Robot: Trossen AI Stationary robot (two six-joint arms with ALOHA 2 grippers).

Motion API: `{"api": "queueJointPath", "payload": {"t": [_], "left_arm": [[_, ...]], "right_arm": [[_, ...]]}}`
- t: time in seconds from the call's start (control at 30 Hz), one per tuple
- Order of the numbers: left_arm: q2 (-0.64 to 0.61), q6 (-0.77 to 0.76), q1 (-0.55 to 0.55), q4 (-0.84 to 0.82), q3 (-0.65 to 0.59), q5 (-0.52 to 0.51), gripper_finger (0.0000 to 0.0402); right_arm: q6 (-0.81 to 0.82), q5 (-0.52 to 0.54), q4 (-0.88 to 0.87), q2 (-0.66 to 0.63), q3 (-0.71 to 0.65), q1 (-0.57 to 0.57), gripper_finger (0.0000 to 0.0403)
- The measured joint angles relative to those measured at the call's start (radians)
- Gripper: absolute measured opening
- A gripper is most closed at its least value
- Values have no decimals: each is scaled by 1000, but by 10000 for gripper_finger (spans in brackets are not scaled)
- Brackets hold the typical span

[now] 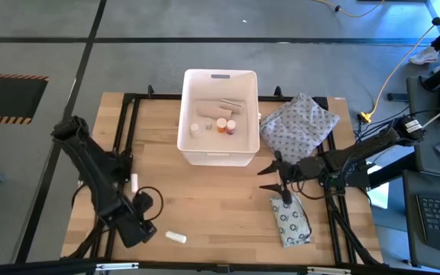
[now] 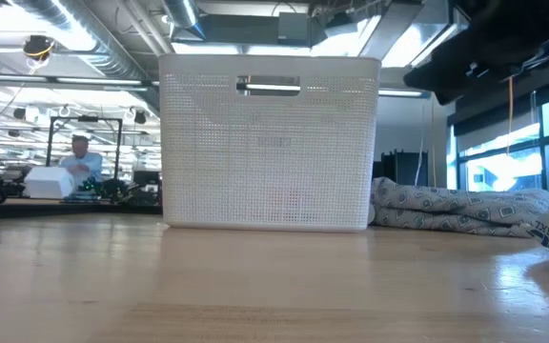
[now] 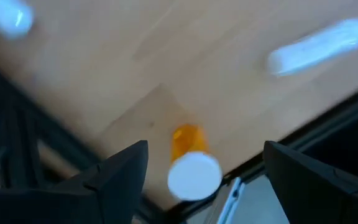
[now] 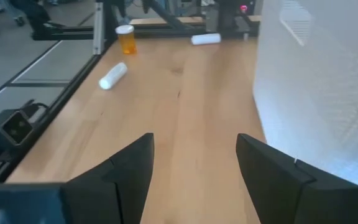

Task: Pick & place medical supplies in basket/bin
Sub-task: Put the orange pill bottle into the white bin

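The white bin (image 1: 218, 153) stands at the table's far middle and fills the low view (image 2: 270, 143); bandage rolls and small bottles lie inside it. An orange pill bottle with a white cap (image 3: 191, 167) stands upright on the table near the near left corner (image 4: 127, 38). My left gripper (image 3: 207, 171) is open above it, one finger on either side, apart from it. My right gripper (image 1: 269, 174) is open, pointing toward the table's left, between the bin and the flat grey ring-printed packet (image 1: 290, 221) lying on the table. Two white vials (image 1: 176, 237) (image 1: 134, 183) lie on the wood.
A grey dotted cloth bundle (image 1: 298, 122) lies to the right of the bin. A black metal frame (image 1: 128, 114) runs around the table. Bare wood spreads between the two arms (image 1: 212, 206). A person sits far off in the room behind (image 2: 82, 157).
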Motion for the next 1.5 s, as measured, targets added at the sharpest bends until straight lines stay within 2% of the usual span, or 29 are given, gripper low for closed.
{"api": "queueJointPath", "payload": {"t": [0.07, 0.23, 0.37, 0.5, 0.83, 1.07, 1.33, 1.5], "left_arm": [[44, -48, -8, -23, 36, 22, 308], [124, -191, -64, -33, 122, 2, 308], [168, -338, -134, -41, 128, 15, 308], [196, -423, -187, -26, 128, 8, 308], [234, -430, -201, -26, 129, -7, 308], [240, -372, -203, -32, 129, -97, 308], [240, -337, -202, -32, 126, -93, 308], [240, -348, -202, 1, 77, -23, 308]], "right_arm": [[2, 6, 0, 2, 0, -10, 230], [26, 6, 1, 2, 0, -19, 230], [27, 6, 1, 2, 0, -19, 230], [30, 6, 1, 2, 0, -20, 230], [31, 9, 36, 2, 0, -20, 229], [31, 9, 37, 2, 0, -20, 229], [31, 8, 36, 2, 0, -20, 229], [31, 8, 36, 2, 0, -20, 229]]}}
